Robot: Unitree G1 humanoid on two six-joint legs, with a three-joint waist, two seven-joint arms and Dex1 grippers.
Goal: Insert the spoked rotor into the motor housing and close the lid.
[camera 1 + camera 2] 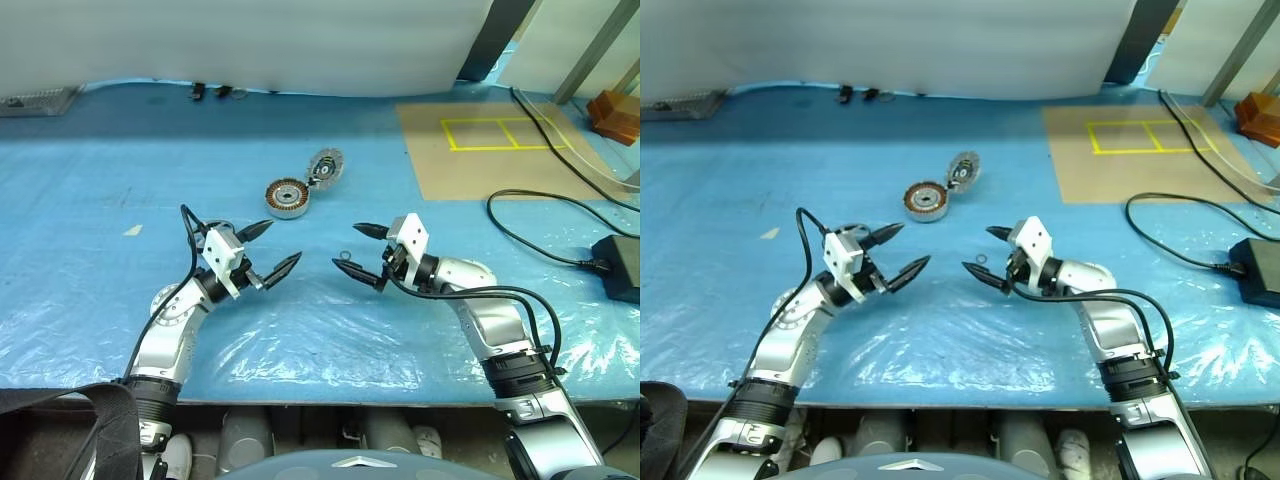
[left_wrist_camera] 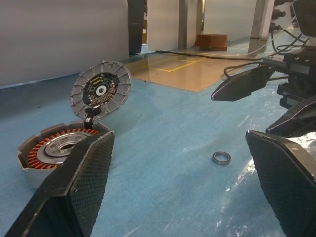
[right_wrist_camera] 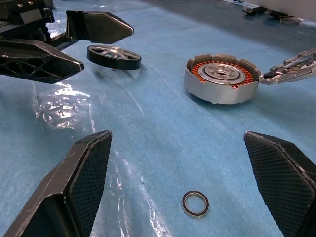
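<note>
The blue-covered table (image 1: 90,200) lies before me, the motor housing (image 1: 287,197) well ahead with its lid (image 1: 325,166) tipped open. My left gripper (image 1: 266,250) and right gripper (image 1: 362,254) gape wide, holding nothing. The spoked rotor (image 3: 114,56) lies flat beside my left gripper; a small ring (image 3: 195,203) lies between them. Nothing is started: first I must reach for the rotor, I judge.

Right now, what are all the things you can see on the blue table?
round silver-grey motor housing: one, copper windings inside, far middle of blue plastic sheet
ribbed silver-grey lid: one, hinged open beside the housing
black-rimmed spoked rotor: one, lying by the left tool
small dark metal ring: one, between the tools
brown board with yellow tape: one, far right
black cable: one, right side
left tool, right tool: two, black, open
</note>
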